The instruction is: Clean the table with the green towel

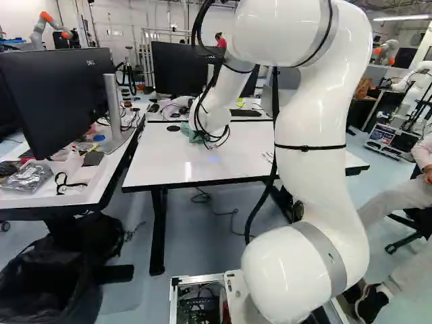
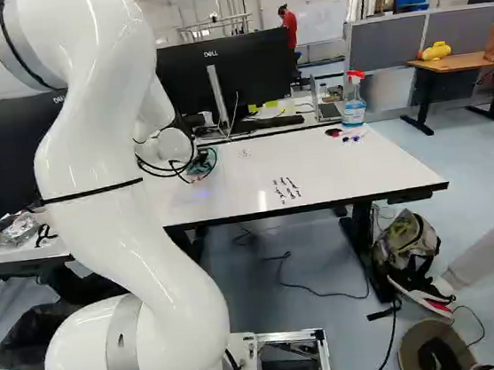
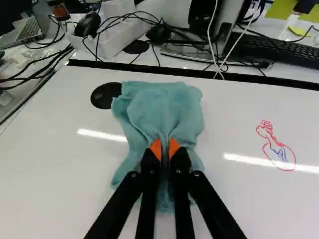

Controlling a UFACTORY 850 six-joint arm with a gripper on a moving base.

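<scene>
Black, orange-padded fingers [image 3: 150, 163] gripped the crumpled green towel [image 3: 162, 107]! Wiping looked due; the red-and-blue scrawl [image 3: 280, 152] apart from it called for a sideways sweep.

Counter [image 3: 50, 174]: one towel [image 3: 159, 107], one black disc [image 3: 105, 95], one red-and-blue drawing [image 3: 276, 147], one spray bottle [image 2: 353, 104] at the far right corner; black marks [image 2: 286, 189] along the near edge, too small to count.
</scene>
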